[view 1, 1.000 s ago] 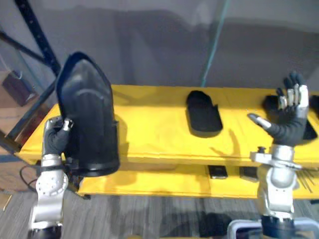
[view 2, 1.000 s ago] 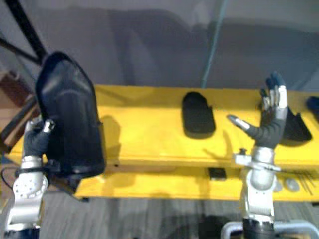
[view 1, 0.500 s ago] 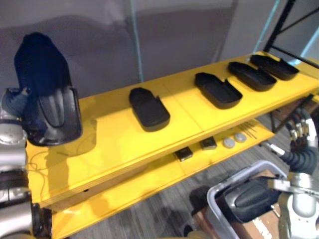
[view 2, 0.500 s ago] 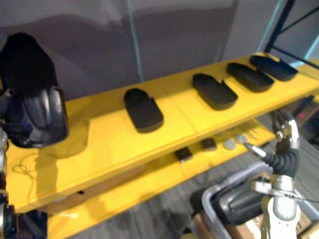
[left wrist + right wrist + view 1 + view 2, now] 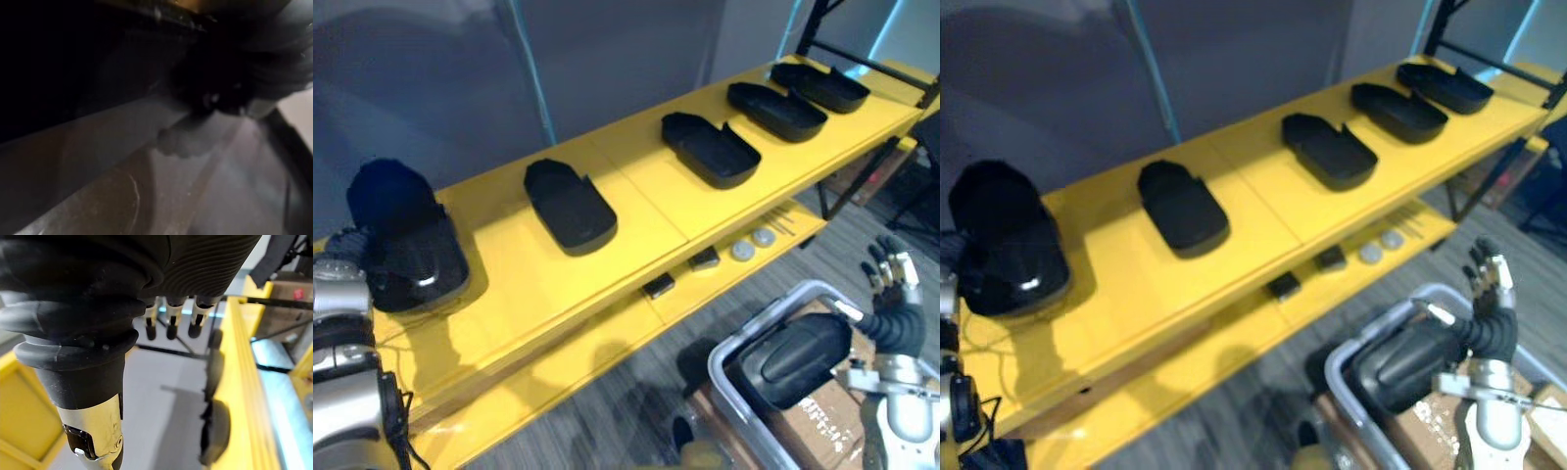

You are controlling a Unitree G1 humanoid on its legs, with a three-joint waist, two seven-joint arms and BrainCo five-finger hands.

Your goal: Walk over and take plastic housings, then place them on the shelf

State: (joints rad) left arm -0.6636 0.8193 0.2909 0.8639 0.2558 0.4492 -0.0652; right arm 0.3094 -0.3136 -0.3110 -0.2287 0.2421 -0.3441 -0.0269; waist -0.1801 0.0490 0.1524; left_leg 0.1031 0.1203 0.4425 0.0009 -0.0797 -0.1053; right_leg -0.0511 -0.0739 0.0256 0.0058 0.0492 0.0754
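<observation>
One black plastic housing (image 5: 406,245) sits at the left end of the yellow shelf's top board (image 5: 641,211), its rounded end raised and its glossy lower end down by the board. The left hand (image 5: 347,247) is pressed against the housing's left side, still gripping it.

Four more housings lie flat along the same board, spaced apart in a row running to the right: the second housing (image 5: 570,203) near the middle, the third housing (image 5: 710,149) past it, then the fourth housing (image 5: 775,98) and the fifth housing (image 5: 818,85) close together at the far right end.

On the lower board (image 5: 607,338) lie two small dark blocks (image 5: 658,286) (image 5: 704,258) and two round silver discs (image 5: 742,251) (image 5: 764,236).

In front of the shelf, low on the right, a grey bin (image 5: 756,324) holds a sixth housing (image 5: 798,357), with a cardboard box (image 5: 813,431) beside it. The right hand (image 5: 891,304) is raised over the right part of the bin, its fingers (image 5: 168,325) straight and spread, holding nothing.
</observation>
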